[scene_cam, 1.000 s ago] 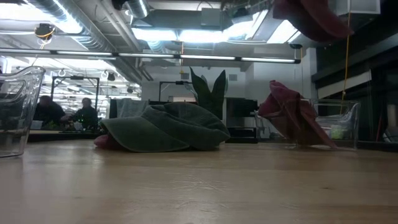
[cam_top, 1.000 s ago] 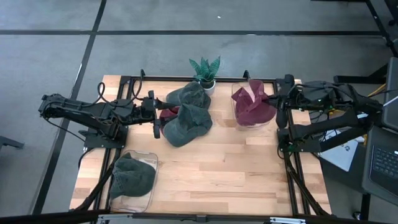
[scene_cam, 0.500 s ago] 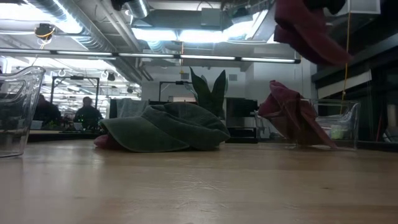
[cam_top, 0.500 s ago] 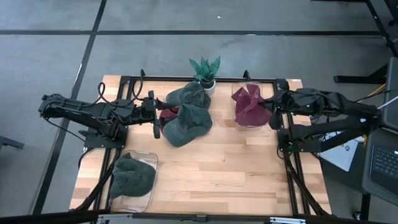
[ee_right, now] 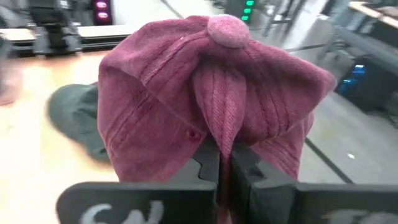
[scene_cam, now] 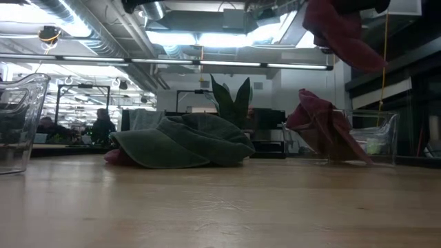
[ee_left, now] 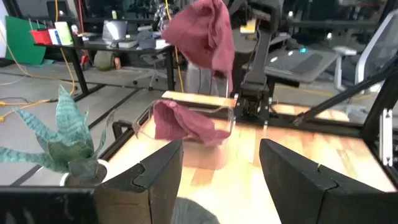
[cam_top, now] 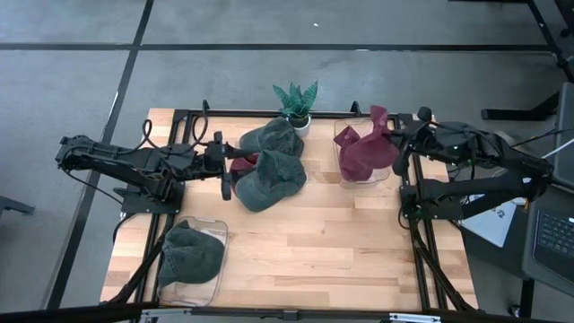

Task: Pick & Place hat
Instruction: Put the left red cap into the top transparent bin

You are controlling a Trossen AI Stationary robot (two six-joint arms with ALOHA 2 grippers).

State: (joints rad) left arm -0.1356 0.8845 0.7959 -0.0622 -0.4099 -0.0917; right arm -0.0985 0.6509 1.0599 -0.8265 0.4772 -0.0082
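Note:
A maroon corduroy hat (cam_top: 369, 144) hangs in the air over the clear bin (cam_top: 343, 177) at the table's far right, with my right gripper (ee_right: 225, 167) shut on it. The low view shows this hat (scene_cam: 343, 31) high above the bin (scene_cam: 375, 134). A second maroon hat (scene_cam: 322, 127) lies in the bin. Two green hats (cam_top: 269, 166) lie piled at the far middle, on top of another maroon hat (cam_top: 240, 164). My left gripper (cam_top: 224, 172) stands open and empty just left of that pile, well above it. My right gripper pinches a fold of the maroon hat's crown (ee_right: 222, 134), below its top button (ee_right: 227, 28), between its two shut fingers. The fingers come from the table's right side, slanting a little downward. The hat is lifted clear above the bin, and its cloth drapes around the fingertips.
A potted plant (cam_top: 296, 103) stands at the far edge behind the green hats. A second clear bin (cam_top: 215, 229) at the near left holds a green hat (cam_top: 191, 254). Bare wood lies across the table's middle and near right.
My right gripper has sunk a little and tipped further downward with the maroon hat, which still hangs clear above the bin. The hat's cloth has swung and changed shape, one flap now sticking out toward the far edge.

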